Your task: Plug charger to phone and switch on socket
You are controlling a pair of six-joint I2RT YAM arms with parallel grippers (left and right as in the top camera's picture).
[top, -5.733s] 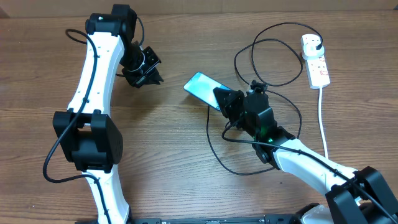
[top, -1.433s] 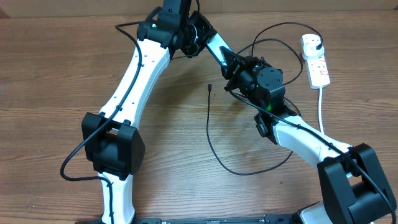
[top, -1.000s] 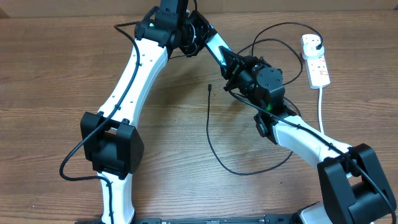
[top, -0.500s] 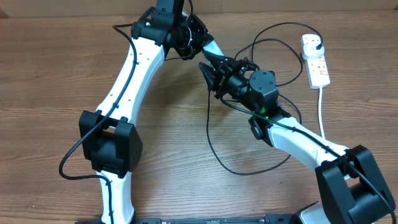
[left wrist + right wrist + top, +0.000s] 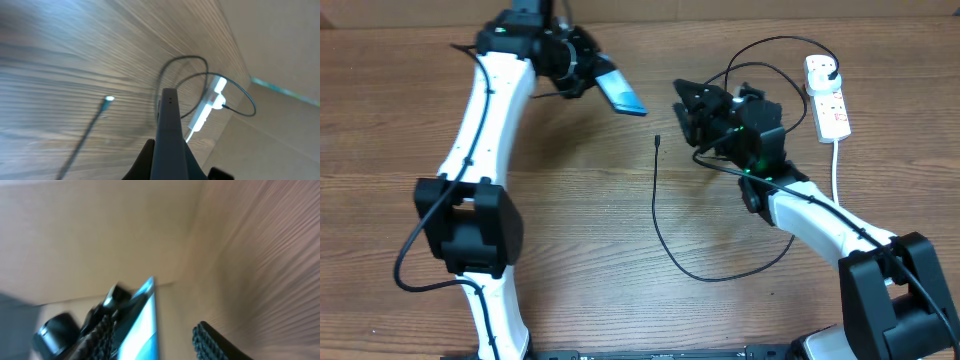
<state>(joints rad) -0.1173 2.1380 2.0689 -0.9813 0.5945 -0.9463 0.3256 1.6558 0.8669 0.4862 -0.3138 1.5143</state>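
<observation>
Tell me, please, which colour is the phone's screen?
Light blue. The phone shows it best in the overhead view.

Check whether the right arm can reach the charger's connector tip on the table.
Probably yes: the right gripper is open and empty well above the table, and the connector tip lies bare; the left gripper holds the phone aside.

Brown wood-grain table (image 5: 580, 220), plain beige wall (image 5: 720, 8) along its far edge
</observation>
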